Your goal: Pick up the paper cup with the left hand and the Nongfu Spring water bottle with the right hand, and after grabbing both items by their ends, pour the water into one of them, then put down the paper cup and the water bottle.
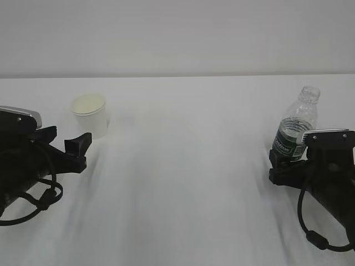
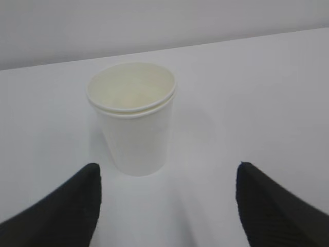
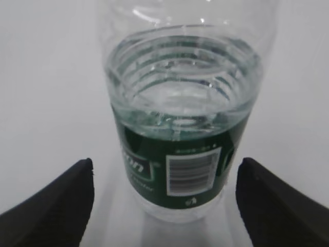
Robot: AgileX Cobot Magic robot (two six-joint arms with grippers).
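White tabletop [image 1: 183,166] carries both items upright. Left hand [image 2: 167,198] stands spread wide, just short of the small white paper cup [image 2: 133,121]. Right hand [image 3: 164,198], likewise spread, flanks the clear ribbed green-labelled water bottle [image 3: 180,139]. Nothing is grasped; lifting, pouring and set-down remain.

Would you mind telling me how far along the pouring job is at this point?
Nothing is finished yet. In hand: the left gripper is open, lined up just short of the upright cup, and the right gripper is open with the bottle between its fingers, not clamped. The water is in the bottle. Left: grasping both, lifting, pouring, setting them down.
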